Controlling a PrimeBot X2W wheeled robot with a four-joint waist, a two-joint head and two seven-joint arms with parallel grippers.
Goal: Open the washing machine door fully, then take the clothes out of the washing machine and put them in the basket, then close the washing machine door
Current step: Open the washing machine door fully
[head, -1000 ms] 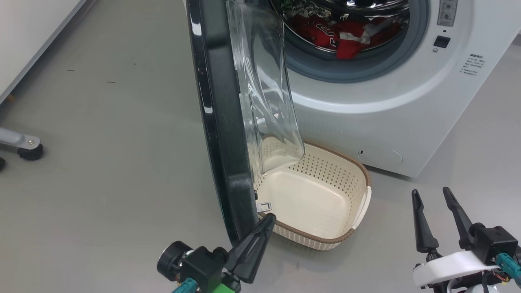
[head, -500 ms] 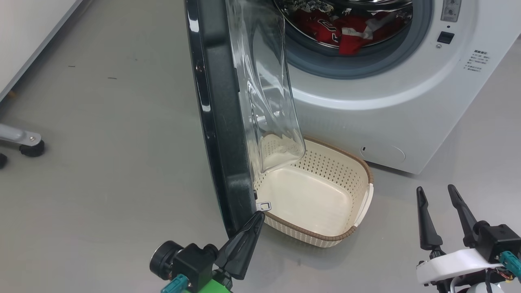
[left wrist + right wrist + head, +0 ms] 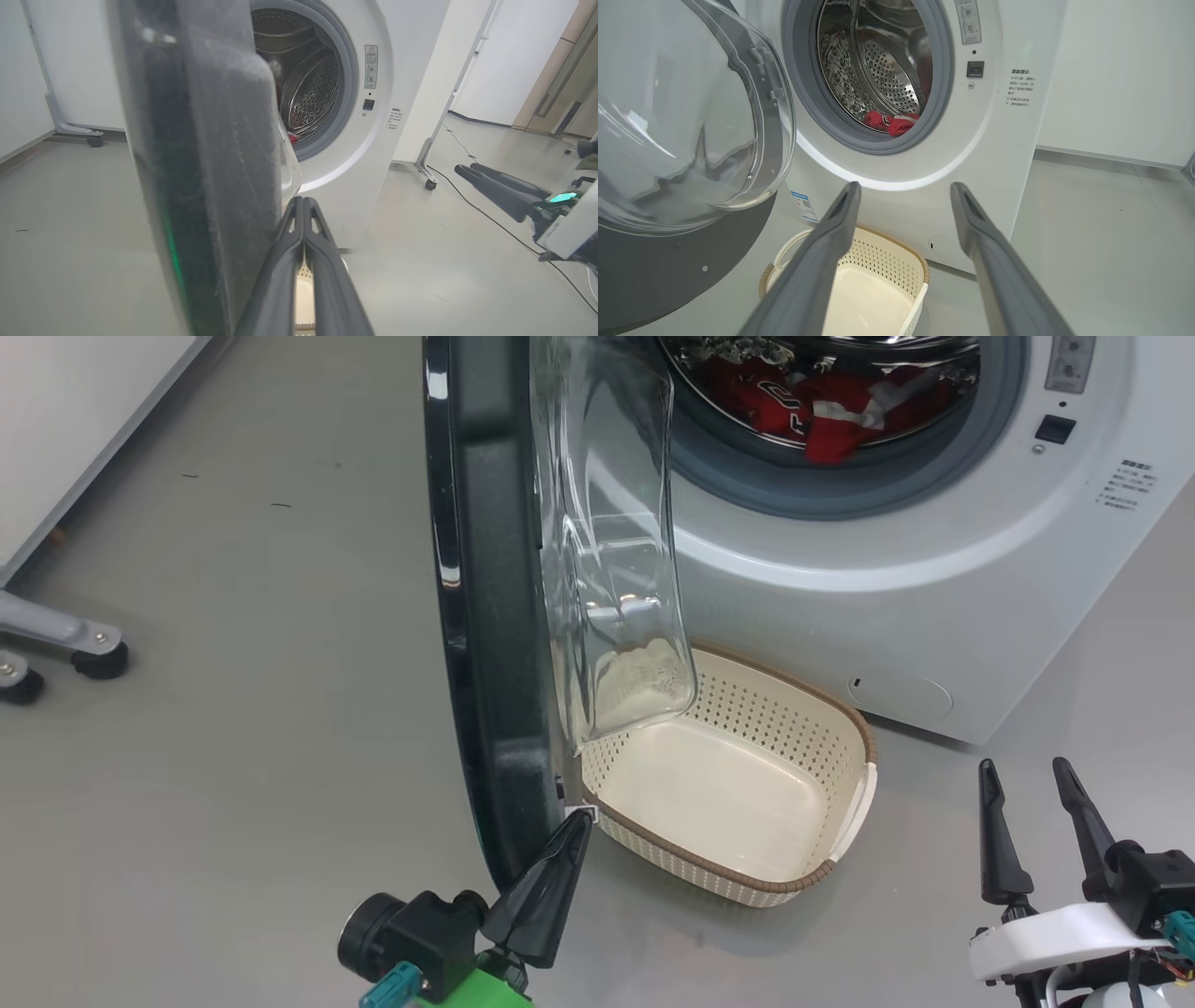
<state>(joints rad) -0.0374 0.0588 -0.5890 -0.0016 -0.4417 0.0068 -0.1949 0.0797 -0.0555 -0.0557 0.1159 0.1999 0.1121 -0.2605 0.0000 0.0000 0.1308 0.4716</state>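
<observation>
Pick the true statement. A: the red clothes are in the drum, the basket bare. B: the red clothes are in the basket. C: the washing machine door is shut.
A: the red clothes lie in the steel drum, and the cream basket below holds nothing.

Quantity one each: white front-loading washing machine [image 3: 840,597]; round black-rimmed glass door [image 3: 485,616], just beside the left gripper [image 3: 574,826] jaws; cream perforated plastic basket [image 3: 747,887], ahead of the right gripper [image 3: 1022,765] jaws. Red fabric garments [image 3: 822,415], beyond both jaws: count indeterminate.

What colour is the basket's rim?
The basket rim is brown, woven-look; clearest in the head view.
</observation>
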